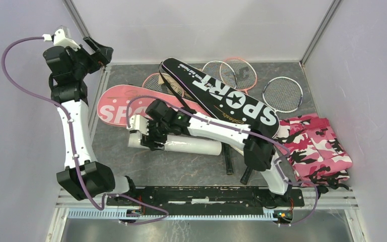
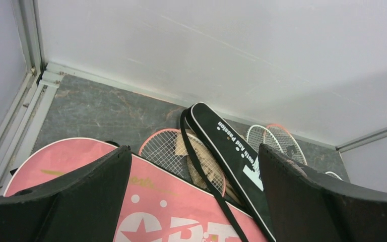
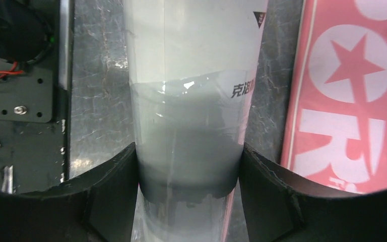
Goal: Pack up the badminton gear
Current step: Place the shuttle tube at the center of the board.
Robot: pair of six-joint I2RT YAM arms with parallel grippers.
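A long white tube point(image 1: 194, 146) is held above the table in front of the covers. My right gripper point(image 1: 143, 135) is shut on it near its left end. In the right wrist view both fingers press the sides of the tube point(image 3: 191, 101). The pink cover point(image 1: 115, 107) printed "SPORT" lies flat at the left, and the black cover point(image 1: 221, 93) lies diagonally over it. Several thin-framed rackets point(image 1: 238, 73) lie at the back. My left gripper point(image 1: 100, 50) hangs open high at the back left, above the pink cover point(image 2: 166, 201), with nothing between its fingers. No shuttlecock shows.
A folded pink camouflage cloth point(image 1: 315, 146) sits at the right. Two dark racket handles point(image 1: 229, 161) stick out toward the near edge beside the right arm. White walls close the table at the back and both sides.
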